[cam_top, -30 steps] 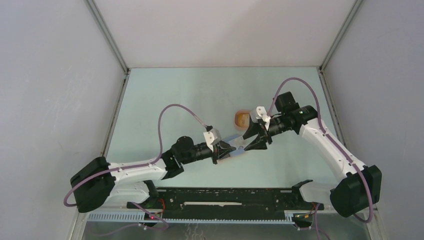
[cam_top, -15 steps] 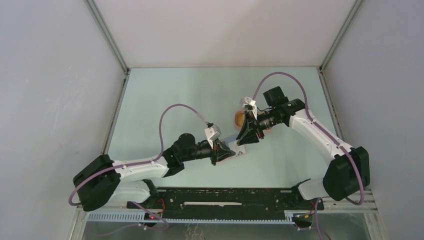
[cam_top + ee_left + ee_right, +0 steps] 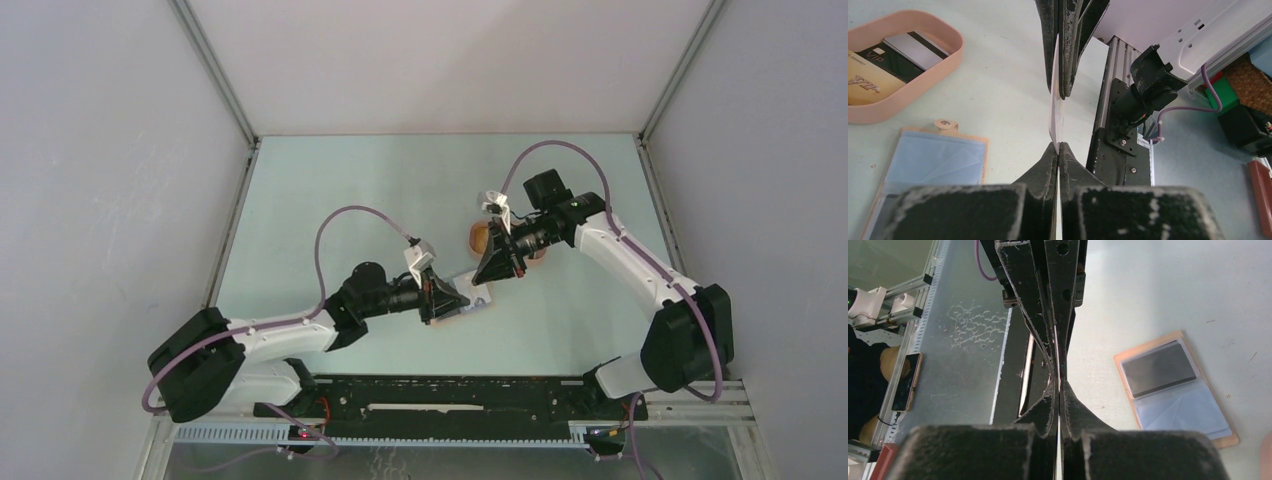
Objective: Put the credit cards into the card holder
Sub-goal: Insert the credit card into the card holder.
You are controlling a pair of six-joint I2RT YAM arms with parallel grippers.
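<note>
Nearest the arm bases, a black-and-aluminium mounting rail (image 3: 450, 408) runs along the front edge of the counter, on the near side of the tan leather-like card holder (image 3: 933, 165). The card holder lies open and flat with its clear bluish sleeves facing up. One sleeve carries a dark grey card (image 3: 1158, 369). A small snap tab (image 3: 945, 123) sticks out from the holder's right edge.

Just beyond the card holder, apart from it, sits the peach-pink oval tray (image 3: 957, 50). Three cards lie flat inside it: a black VIP card (image 3: 883, 59), a gold VIP card (image 3: 865, 85) and a light grey card with a dark stripe (image 3: 918, 50).

Over the card holder and off the surface, a thin pale plastic credit card (image 3: 1054, 107) hangs edge-on between the two arms. The left end effector (image 3: 1058, 147) is pinched together on one end of it. The right end effector (image 3: 1059, 385) is pressed together on the opposite end, so the two sets of fingertips nearly meet. From above they cover part of the card holder.

The counter (image 3: 340, 190) is matt pale mint green. Plain pale grey walls (image 3: 100, 150) close it in on three sides.
</note>
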